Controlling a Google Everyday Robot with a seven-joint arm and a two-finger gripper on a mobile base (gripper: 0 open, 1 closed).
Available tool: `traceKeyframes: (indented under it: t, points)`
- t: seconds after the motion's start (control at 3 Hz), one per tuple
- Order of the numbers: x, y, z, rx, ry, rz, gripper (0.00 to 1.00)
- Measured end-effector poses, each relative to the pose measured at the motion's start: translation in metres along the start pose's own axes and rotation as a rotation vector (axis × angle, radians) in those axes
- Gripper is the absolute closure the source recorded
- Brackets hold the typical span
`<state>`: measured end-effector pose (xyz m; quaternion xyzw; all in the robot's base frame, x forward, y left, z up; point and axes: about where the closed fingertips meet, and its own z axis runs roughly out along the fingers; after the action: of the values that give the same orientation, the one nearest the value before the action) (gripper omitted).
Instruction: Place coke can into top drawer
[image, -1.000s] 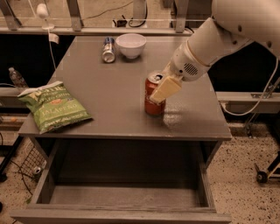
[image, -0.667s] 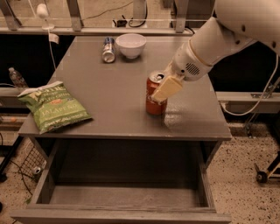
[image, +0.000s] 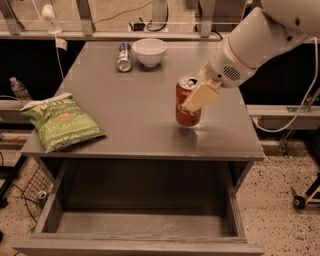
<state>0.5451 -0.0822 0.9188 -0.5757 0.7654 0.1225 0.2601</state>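
The red coke can (image: 186, 111) stands upright right of the middle of the grey tabletop, its base just above the surface with a shadow under it. My gripper (image: 199, 96) comes in from the upper right on a white arm. It is shut on the coke can near its top, and one cream finger (image: 202, 95) lies across the can's front. The top drawer (image: 140, 224) is pulled wide open below the table's front edge, and nothing lies in it.
A green chip bag (image: 61, 123) lies at the table's left front edge. A white bowl (image: 149, 50) and a silver-and-blue can (image: 123, 56) lying on its side are at the back. A water bottle (image: 19, 90) and a wire basket (image: 34, 187) are left of the table.
The coke can has risen slightly and shifted a little right with my gripper on it. Everything else is where it was.
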Motion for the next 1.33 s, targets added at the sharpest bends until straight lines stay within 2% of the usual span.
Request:
traceKeyframes:
  t: [0.33,0.67,1.0,1.33]
  points:
    - [0.000,0.004,-0.002,-0.015,0.009,-0.013,1.00]
    - [-0.005,0.039,-0.010,-0.058,0.025,-0.073,1.00]
    - [-0.014,0.083,-0.016,-0.100,0.032,-0.143,1.00]
    - [-0.001,0.151,0.013,-0.166,0.062,-0.197,1.00]
